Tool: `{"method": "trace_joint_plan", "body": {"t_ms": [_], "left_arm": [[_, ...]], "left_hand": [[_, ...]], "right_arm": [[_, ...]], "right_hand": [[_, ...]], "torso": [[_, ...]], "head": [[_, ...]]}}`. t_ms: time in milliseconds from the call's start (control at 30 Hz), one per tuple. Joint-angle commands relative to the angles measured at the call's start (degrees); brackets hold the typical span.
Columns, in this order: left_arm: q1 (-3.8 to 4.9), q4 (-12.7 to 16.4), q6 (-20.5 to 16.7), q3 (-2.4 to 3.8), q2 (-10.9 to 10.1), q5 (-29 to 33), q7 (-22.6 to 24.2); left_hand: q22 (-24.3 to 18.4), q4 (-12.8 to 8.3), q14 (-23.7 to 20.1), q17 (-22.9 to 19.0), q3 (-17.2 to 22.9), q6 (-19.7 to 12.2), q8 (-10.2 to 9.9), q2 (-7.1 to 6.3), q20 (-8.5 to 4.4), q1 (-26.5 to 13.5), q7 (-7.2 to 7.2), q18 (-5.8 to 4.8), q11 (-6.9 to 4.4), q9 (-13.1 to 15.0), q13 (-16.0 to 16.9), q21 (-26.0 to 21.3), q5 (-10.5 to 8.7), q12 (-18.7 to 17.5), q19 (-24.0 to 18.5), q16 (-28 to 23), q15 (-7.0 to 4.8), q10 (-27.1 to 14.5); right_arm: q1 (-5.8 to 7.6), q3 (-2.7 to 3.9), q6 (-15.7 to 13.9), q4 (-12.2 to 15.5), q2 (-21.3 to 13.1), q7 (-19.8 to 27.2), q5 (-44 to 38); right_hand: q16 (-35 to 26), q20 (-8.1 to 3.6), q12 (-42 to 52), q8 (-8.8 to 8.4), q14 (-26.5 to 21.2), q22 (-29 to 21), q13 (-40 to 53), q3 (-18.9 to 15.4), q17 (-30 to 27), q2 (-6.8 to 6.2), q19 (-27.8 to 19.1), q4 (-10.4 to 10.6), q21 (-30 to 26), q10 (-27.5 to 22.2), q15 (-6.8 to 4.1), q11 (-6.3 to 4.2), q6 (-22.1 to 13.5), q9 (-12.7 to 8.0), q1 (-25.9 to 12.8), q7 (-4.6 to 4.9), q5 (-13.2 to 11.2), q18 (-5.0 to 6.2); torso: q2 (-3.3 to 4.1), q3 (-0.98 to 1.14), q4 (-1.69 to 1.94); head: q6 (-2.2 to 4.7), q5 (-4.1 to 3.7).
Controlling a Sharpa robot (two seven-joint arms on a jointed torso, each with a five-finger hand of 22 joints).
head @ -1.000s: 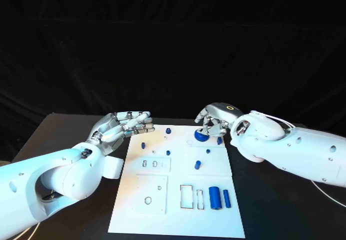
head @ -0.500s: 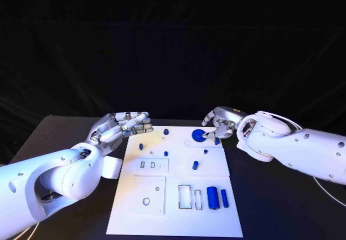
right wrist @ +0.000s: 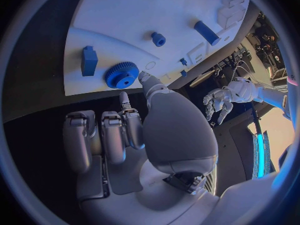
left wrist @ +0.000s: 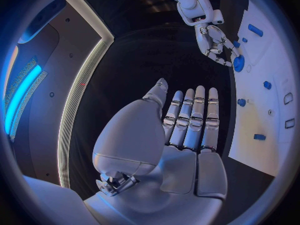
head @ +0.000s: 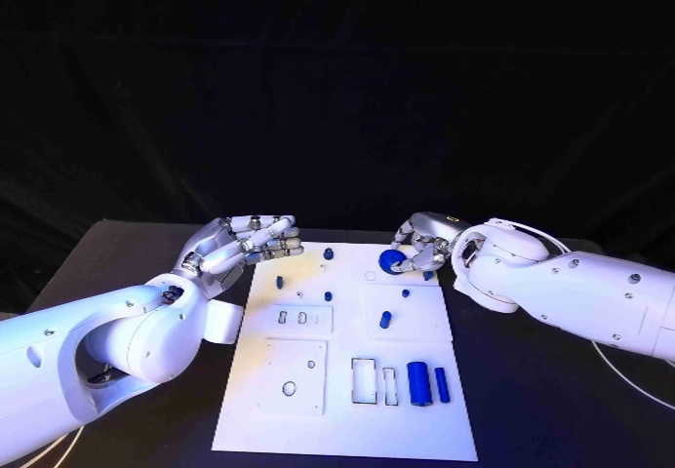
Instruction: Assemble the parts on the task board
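Two silver hands hang at the far end of the task board (head: pixel 344 409), the white plate lying lengthwise on the black table (head: pixel 85 263). No brand, label or writing can be read on the board, the parts or the arms.

The right hand (head: pixel 422 246) is at the board's far right corner, its fingers curled down around the blue gear (head: pixel 392 260). The right wrist view shows the toothed gear (right wrist: pixel 121 75) lying flat on the board with a thumb tip touching or just beside its rim and the other fingers short of it; whether the gear is actually pinched cannot be told. A small blue block (right wrist: pixel 89 60) stands beside the gear near the board's edge.

The left hand (head: pixel 242 246) is off the board's far left corner, above the table, holding nothing; in the left wrist view its fingers (left wrist: pixel 190 117) lie straight and side by side, the thumb apart.

Small blue pegs (head: pixel 328 253) stand across the board's far half. Toward its near end, a blue cylinder (head: pixel 417 383) and a thinner blue rod (head: pixel 442 385) lie side by side, just right of two narrow rectangular slots (head: pixel 365 381).
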Motion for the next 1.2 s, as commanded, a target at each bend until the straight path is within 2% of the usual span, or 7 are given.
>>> {"method": "trace_joint_plan", "body": {"t_ms": [33, 300, 367, 533, 667, 967, 1200], "left_arm": [[0.06, 0.0, 1.3, 0.03, 0.1, 0.1, 0.1], [0.06, 0.0, 1.3, 0.03, 0.2, 0.1, 0.1], [0.06, 0.1, 1.3, 0.03, 0.3, 0.1, 0.1], [0.06, 0.1, 1.3, 0.03, 0.3, 0.1, 0.0], [0.06, 0.0, 1.3, 0.03, 0.3, 0.1, 0.0], [0.06, 0.0, 1.2, 0.03, 0.3, 0.1, 0.1], [0.06, 0.0, 1.2, 0.03, 0.2, 0.1, 0.0]], "left_hand": [[-0.1, -0.4, 0.1, -0.1, 0.1, 0.1, -0.2, 0.37, 0.02, -0.3, 0.24, 0.41, 0.33, 0.0, 0.0, -0.3, 0.23, -0.3, 0.0, -0.4, 0.37, 0.2], [-0.1, -0.4, 0.1, -0.1, 0.1, 0.1, -0.2, 0.37, 0.02, -0.3, 0.24, 0.41, 0.33, 0.0, 0.0, -0.3, 0.23, -0.3, 0.0, -0.4, 0.37, 0.2], [-0.1, -0.4, 0.1, -0.1, 0.1, 0.1, -0.2, 0.37, 0.02, -0.3, 0.24, 0.41, 0.33, 0.0, 0.0, -0.3, 0.23, -0.3, 0.0, -0.4, 0.37, 0.2], [-0.1, -0.5, 0.1, -0.1, 0.2, 0.1, -0.3, 0.43, 0.02, -0.2, 0.24, 0.41, 0.33, 0.0, 0.0, -0.3, 0.25, -0.4, 0.0, -0.4, 0.37, 0.2], [-0.1, -0.5, 0.1, -0.1, 0.2, 0.1, -0.3, 0.43, 0.02, -0.2, 0.24, 0.41, 0.33, 0.0, 0.0, -0.3, 0.25, -0.4, 0.0, -0.4, 0.37, 0.2], [-0.1, -0.5, 0.1, -0.1, 0.3, 0.1, -0.3, 0.5, 0.02, -0.2, 0.26, 0.41, 0.34, 0.0, 0.0, -0.3, 0.26, -0.5, 0.0, -0.5, 0.38, 0.2], [-0.1, -0.6, 0.1, -0.1, 0.3, 0.1, -0.4, 0.53, 0.02, -0.1, 0.26, 0.41, 0.35, 0.0, 0.0, -0.3, 0.26, -0.5, 0.1, -0.5, 0.38, 0.2]], "right_arm": [[-0.05, -0.03, 0.8, -0.5, 0.4, -0.8, 0.1], [-0.11, -0.08, 0.9, -2.1, 1.2, -1.1, 0.6], [-0.12, -0.09, 1.0, -2.5, 1.4, -1.1, 0.6], [-0.2, -0.15, 1.6, -3.2, 1.7, -1.3, 0.5], [-0.29, -0.19, 2.2, -3.2, 1.8, -1.4, 0.0], [-0.47, -0.23, 3.5, -3.4, 2.0, -1.4, -0.5], [-0.66, -0.27, 3.7, -3.5, 2.2, -1.3, -0.5]], "right_hand": [[0.2, 0.47, -0.3, 0.35, 6.0, 12.8, 8.4, -0.3, 15.1, 0.01, 4.8, 0.0, 0.3, -0.4, 0.46, 0.12, -0.3, 0.1, 0.7, -0.02, 0.0, -1.09], [0.2, 0.53, -0.3, 0.54, 6.0, 12.9, 8.4, -0.1, 15.1, 0.35, 4.9, 0.0, 0.4, -0.5, 0.52, 0.18, -0.6, 0.2, 1.0, 0.04, 0.2, -1.12], [0.2, 0.55, -0.3, 0.61, 6.0, 13.0, 8.4, 0.0, 15.1, 0.47, 4.9, 0.0, 0.4, -0.5, 0.54, 0.2, -0.6, 0.2, 1.1, 0.06, 0.2, -1.13], [0.2, 0.57, -0.3, 0.68, 6.0, 13.0, 8.4, 0.0, 15.1, 0.59, 4.9, -0.1, 0.4, -0.5, 0.56, 0.21, -0.7, 0.2, 1.1, 0.07, 0.2, -1.13], [0.2, 0.58, -0.4, 0.73, 6.0, 13.0, 8.3, 0.1, 15.1, 0.64, 4.9, -0.1, 0.4, -0.6, 0.57, 0.22, -0.7, 0.2, 1.2, 0.08, 0.3, -1.13], [0.2, 0.61, -0.3, 0.95, 6.0, 13.1, 8.4, 0.2, 15.1, 0.82, 4.9, -0.1, 0.5, -0.6, 0.6, 0.23, -0.6, 0.3, 1.3, 0.08, 0.3, -1.16], [0.2, 0.64, -0.1, 1.39, 6.0, 13.1, 8.6, 0.4, 15.1, 1.12, 4.9, -0.2, 0.5, -0.5, 0.6, 0.2, -0.3, 0.5, 1.4, 0.04, 0.3, -1.15]], "torso": [[-0.03, -0.01, 0.03], [-0.01, 0.01, -0.06], [-0.01, 0.05, -0.02], [0.01, 0.04, -0.04], [0.02, 0.12, -0.05], [0.04, 0.08, -0.12], [0.02, 0.09, -0.01]], "head": [[-0.02, -0.16], [-0.07, -0.18], [-0.34, -0.05], [-0.39, -0.14], [-0.47, 0.06], [-0.34, 0.16], [-0.39, 0.08]]}}
